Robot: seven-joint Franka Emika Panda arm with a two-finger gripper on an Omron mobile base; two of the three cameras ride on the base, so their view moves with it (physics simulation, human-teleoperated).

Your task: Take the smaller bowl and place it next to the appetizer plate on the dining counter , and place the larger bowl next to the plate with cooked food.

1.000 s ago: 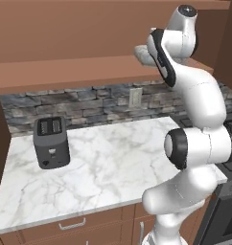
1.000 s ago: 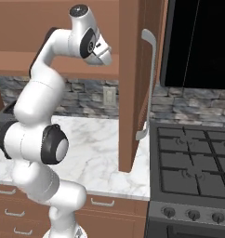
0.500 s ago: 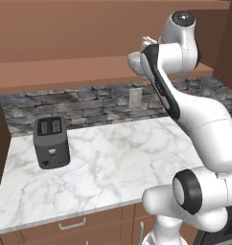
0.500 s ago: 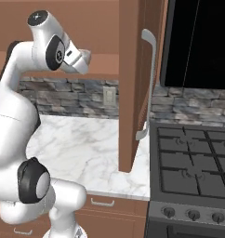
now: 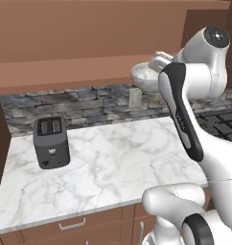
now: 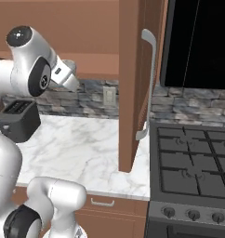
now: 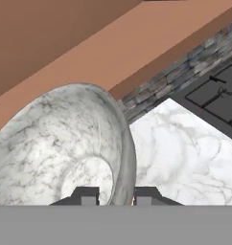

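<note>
Hand view: the gripper [image 7: 117, 197] was pinched on the rim of a marbled bowl [image 7: 65, 148], one fingertip [image 7: 87, 195] inside the bowl and one outside.
Which bowl: it looked deep, with a pale flat bottom, so it was most likely the larger bowl, but there was no second bowl beside it to check.
Where the bowl was: up in the air, high above the marble counter with wooden drawers [image 5: 113, 167], close in front of the brown wall cabinets [image 5: 89, 33].
Left base view: the bowl [image 5: 145, 76] sat at the end of the white arm, above and to the right of the black toaster [image 5: 51, 142].
Other things: a black stove [image 6: 193, 162] stood just beside that counter, past an open cabinet door [image 6: 133, 83].
Done: one bowl was picked up.
Left: the dining counter and both plates were not seen here, so I think no bowl was in its place yet. This bowl had to be carried there and set down by its plate. Then the other bowl too.
</note>
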